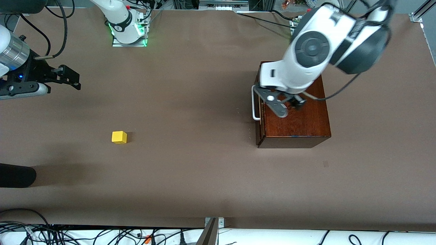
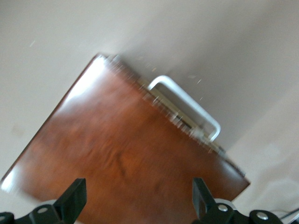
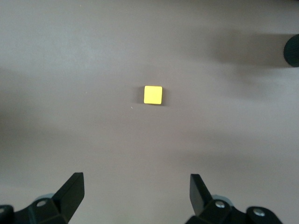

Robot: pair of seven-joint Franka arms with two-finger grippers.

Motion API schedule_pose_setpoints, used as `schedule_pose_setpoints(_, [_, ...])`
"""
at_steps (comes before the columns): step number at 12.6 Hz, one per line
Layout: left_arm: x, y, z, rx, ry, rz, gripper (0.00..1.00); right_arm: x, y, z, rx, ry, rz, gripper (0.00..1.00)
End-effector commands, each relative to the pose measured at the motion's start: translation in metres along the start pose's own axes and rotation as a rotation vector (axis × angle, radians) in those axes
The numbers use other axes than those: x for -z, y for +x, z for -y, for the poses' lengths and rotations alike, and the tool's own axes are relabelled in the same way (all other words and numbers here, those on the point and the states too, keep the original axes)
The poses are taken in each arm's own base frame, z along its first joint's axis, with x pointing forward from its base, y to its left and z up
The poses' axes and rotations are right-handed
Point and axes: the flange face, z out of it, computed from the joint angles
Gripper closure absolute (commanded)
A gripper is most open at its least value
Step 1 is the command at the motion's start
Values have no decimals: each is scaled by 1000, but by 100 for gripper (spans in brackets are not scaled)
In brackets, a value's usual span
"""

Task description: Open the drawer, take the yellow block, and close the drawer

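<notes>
The yellow block (image 1: 119, 137) is sitting on the bare brown bench (image 1: 204, 177), toward the right arm's end and nearer the front camera's edge than anything else of the task. It is lying flat on one face, well apart from the box. In the right wrist view the yellow block (image 3: 153, 94) is showing its top face, with open bench all around it.

Farther from the front camera, toward the left arm's end, the mahogany box (image 1: 296, 119) is standing on the bench. The drawer (image 1: 259, 105) is sitting almost fully in the box, only a thin pale strip showing at its front edge, and its white handle (image 1: 254, 103) is pointing toward the right arm's end. The left gripper (image 1: 287, 103) is hovering over the top of the box, just beside the handle edge; its fingers (image 2: 74, 198) are standing apart and holding nothing, with the box top (image 2: 121, 158) and the handle (image 2: 187, 102) lying under them.

The right gripper (image 1: 73, 80) is waiting in the air by the bench edge at the right arm's end, with its fingers (image 3: 72, 189) spread wide and nothing between them.
</notes>
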Motion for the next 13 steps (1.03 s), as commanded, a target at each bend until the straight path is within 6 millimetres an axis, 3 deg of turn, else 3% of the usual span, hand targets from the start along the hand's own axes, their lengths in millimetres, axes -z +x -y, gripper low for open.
schedule_pose_setpoints(1, [12,-30,51,103,-34,8,0,5,1,-1,-7,14,14,0])
schedule_pose_setpoints(5, [59,-109,118,345,40,-131,0,1,-8,0,-6,16,86,0])
schedule_pose_setpoints(7, [63,-145,153,509,48,-253,0,0,-7,0,-6,16,87,0])
schedule_pose_setpoints(9, [58,-178,161,619,38,-253,0,0,-7,0,-6,16,87,0])
schedule_pose_setpoints(11, [51,-206,156,789,-12,-243,0,-1,-7,-1,-9,16,87,0])
schedule_pose_setpoints(13, [43,-219,158,807,-26,-215,0,-1,-7,-1,-9,16,87,0])
